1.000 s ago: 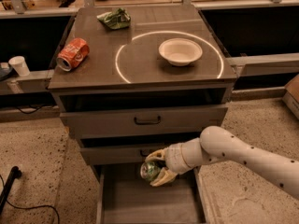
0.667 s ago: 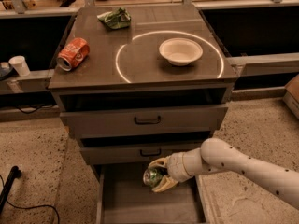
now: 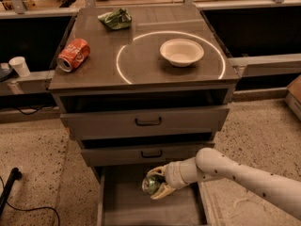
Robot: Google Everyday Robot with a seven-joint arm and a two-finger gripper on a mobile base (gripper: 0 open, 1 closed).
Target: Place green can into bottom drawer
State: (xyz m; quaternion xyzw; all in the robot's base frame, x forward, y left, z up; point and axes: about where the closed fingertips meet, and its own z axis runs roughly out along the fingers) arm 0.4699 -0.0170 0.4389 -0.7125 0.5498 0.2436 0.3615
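The green can (image 3: 151, 184) is held in my gripper (image 3: 156, 184), which is shut on it with cream fingers above and below. The can hangs well above the bottom drawer (image 3: 124, 206), which is pulled open below the two grey drawers with black handles. My white arm (image 3: 235, 173) reaches in from the right. The can's silver end faces left toward the camera.
On the cabinet top lie an orange-red soda can (image 3: 73, 54) at the left, a wrinkly green foil bag (image 3: 115, 19) at the back, and a white bowl (image 3: 181, 52) inside a white circle. A white cup (image 3: 19, 66) stands on a ledge at the left. A black cable (image 3: 14, 192) lies on the floor.
My gripper with the green can has moved down, lower over the open bottom drawer. The things on the cabinet top have not moved.
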